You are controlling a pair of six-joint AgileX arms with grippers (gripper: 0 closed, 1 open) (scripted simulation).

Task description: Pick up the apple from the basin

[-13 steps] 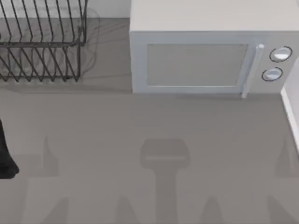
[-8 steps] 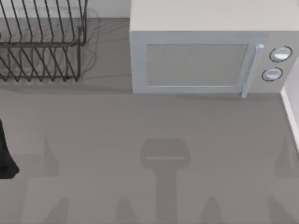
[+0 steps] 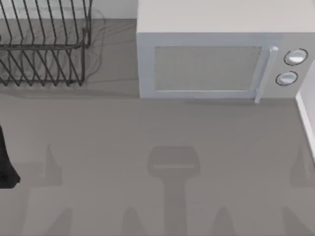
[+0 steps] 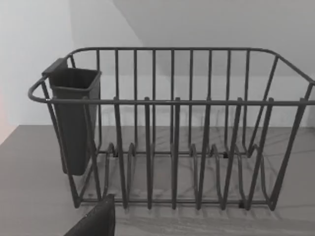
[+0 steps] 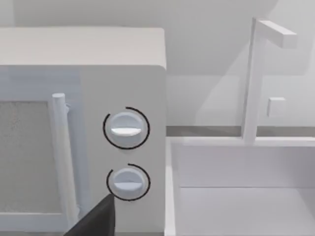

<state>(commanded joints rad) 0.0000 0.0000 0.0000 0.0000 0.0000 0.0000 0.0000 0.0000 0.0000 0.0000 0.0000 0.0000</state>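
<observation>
1. Landmark: the microwave (image 3: 211, 59), a pale boxy case with a mesh door window, a slim upright door handle (image 5: 61, 152) and two round ringed knobs (image 5: 126, 129).
2. The basin (image 5: 236, 141) starts just beside the microwave's knob end, its rim touching or nearly touching the case. It is a white, smooth, flat-walled tub. A square-section tap (image 5: 253, 78) rises behind it.
3. Apple: I cannot tell its place. The stretch of basin wall and floor on view is bare white. By the task it should lie lower or nearer inside the tub.
4. The right pincer (image 5: 96, 219) sits in front of the microwave's knob end, facing the knobs and the basin. Spread or pressed together: cannot tell.
5. The left pincer (image 4: 93, 221) is well off past the microwave's other end. It faces a dark wire dish rack (image 4: 172, 132) with a matte cutlery cup (image 4: 74, 123) hung on one corner. Its state: cannot tell.
6. Judgement: the right arm is the nearer one. The coming move runs away from the microwave, over the rim, then down into the tub.
7. Judgement: a round fruit has no long axis to align to. A smooth skin may slip, so grip across the middle.
8. The bench (image 3: 147, 128) is flat, matte grey.
</observation>
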